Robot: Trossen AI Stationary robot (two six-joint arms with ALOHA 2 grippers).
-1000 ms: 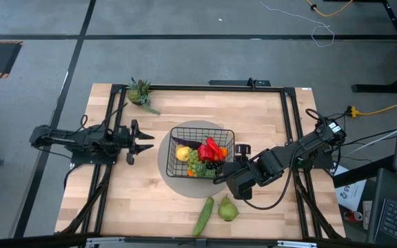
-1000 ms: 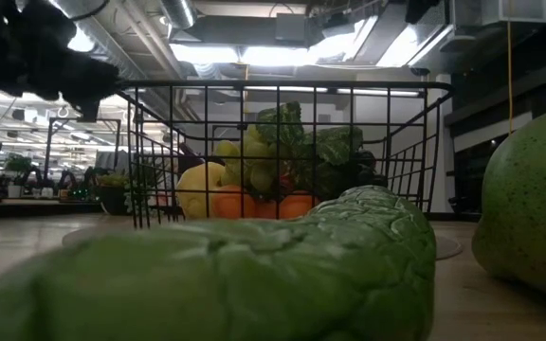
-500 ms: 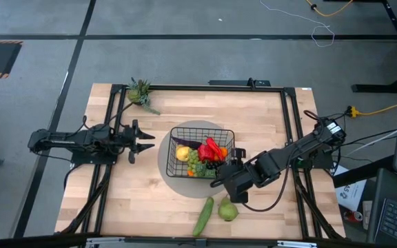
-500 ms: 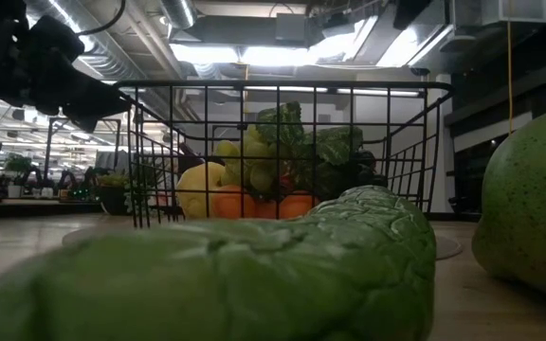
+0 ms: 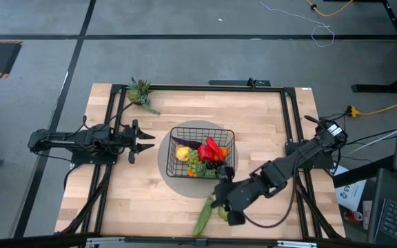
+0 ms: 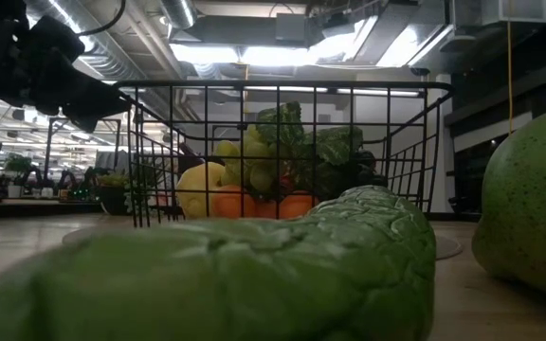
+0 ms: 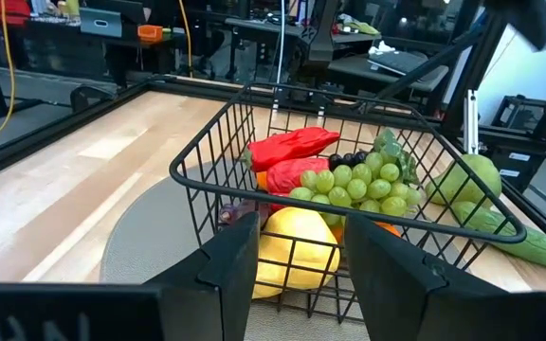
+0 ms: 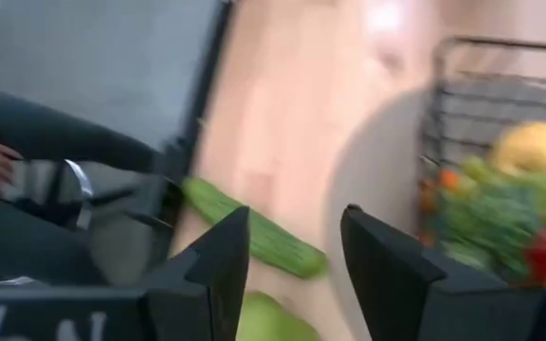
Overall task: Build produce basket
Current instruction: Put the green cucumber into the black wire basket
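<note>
Looked like the pickup step for the leftovers — the right tool (image 5: 224,204) hung over the desk (image 5: 150,200), fingers spread and empty, the pear (image 8: 271,322) and cucumber (image 8: 254,230) right under it. The basket (image 5: 202,151) sat just beyond, mostly filled. Next it needed to drop and pinch the cucumber. The left tool (image 5: 143,140) waited open beside the basket.

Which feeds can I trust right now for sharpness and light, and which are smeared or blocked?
High view: sharp, evenly lit. Left wrist view: crisp on the basket and grapes. Right wrist view: motion-smeared; the cucumber and basket are soft. Low view: backlit by ceiling lights, with the cucumber filling the foreground out of focus.
</note>
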